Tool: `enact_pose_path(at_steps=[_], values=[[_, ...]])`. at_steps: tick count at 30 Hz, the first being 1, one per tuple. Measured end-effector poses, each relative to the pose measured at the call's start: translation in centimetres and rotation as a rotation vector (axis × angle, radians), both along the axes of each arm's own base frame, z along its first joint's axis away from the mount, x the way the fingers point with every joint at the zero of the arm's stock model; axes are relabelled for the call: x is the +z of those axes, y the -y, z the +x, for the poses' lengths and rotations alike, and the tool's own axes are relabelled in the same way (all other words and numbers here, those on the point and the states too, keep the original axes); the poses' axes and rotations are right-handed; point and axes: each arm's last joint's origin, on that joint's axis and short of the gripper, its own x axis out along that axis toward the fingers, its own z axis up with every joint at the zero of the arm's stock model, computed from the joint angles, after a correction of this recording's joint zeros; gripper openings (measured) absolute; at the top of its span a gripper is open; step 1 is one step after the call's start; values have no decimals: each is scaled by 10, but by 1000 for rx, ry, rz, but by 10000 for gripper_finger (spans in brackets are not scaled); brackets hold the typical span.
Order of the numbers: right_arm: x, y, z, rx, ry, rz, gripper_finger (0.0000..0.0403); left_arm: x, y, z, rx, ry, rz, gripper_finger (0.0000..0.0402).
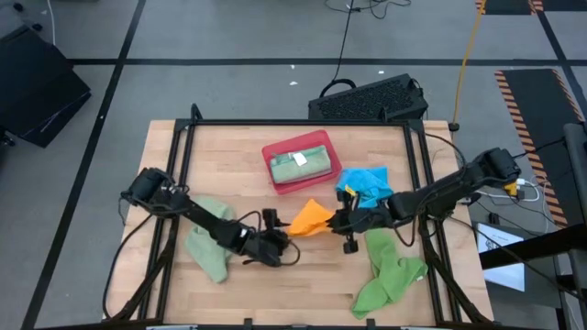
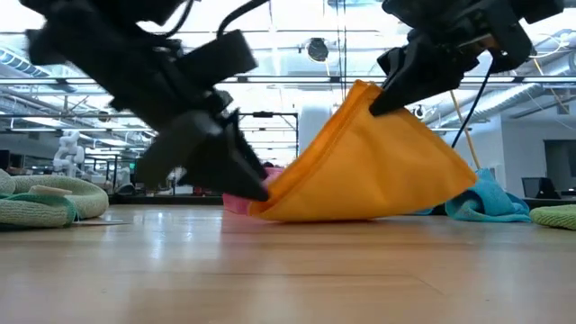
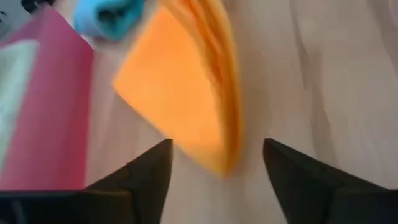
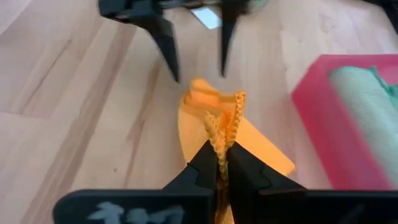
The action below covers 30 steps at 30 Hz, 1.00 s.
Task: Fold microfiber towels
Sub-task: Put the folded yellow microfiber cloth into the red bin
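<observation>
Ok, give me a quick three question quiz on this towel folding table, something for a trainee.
1. True or false: the right hand is shut on the orange towel.
2. What lies in the red tray? A) a folded sage green towel B) a bright blue towel C) nothing
3. Fill in: the left hand is ____, its fingers on either side of the orange towel's edge without pinching it.

Key
1. True; it pinches a bunched edge and lifts it off the table.
2. A, the folded sage green towel.
3. open
</observation>
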Motion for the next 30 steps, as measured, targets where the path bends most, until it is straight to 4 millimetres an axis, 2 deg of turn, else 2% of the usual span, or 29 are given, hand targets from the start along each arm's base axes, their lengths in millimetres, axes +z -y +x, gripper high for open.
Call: enact_pose_path(at_steps=[6, 12, 16, 19, 23, 26, 30], values=[[11, 11, -2, -28, 38, 2, 8, -13, -3, -2, 94, -10, -5, 287], [12, 16, -1, -35, 39, -5, 8, -18, -11, 10, 193, 108, 6, 272], [12, 16, -1, -35, 39, -5, 8, -25, -21, 19, 154, 106, -12, 229], [12, 16, -1, -34, 38, -7, 8, -29, -28, 24, 117, 84, -51, 183], [11, 16, -2, -30, 32, -12, 8, -30, -33, 26, 113, 82, -32, 95], [10, 17, -3, -30, 17, -20, 8, -22, -31, 24, 84, 73, -6, 22], [10, 20, -2, -25, 11, -45, 8, 4, -29, 20, 59, 94, -4, 17]])
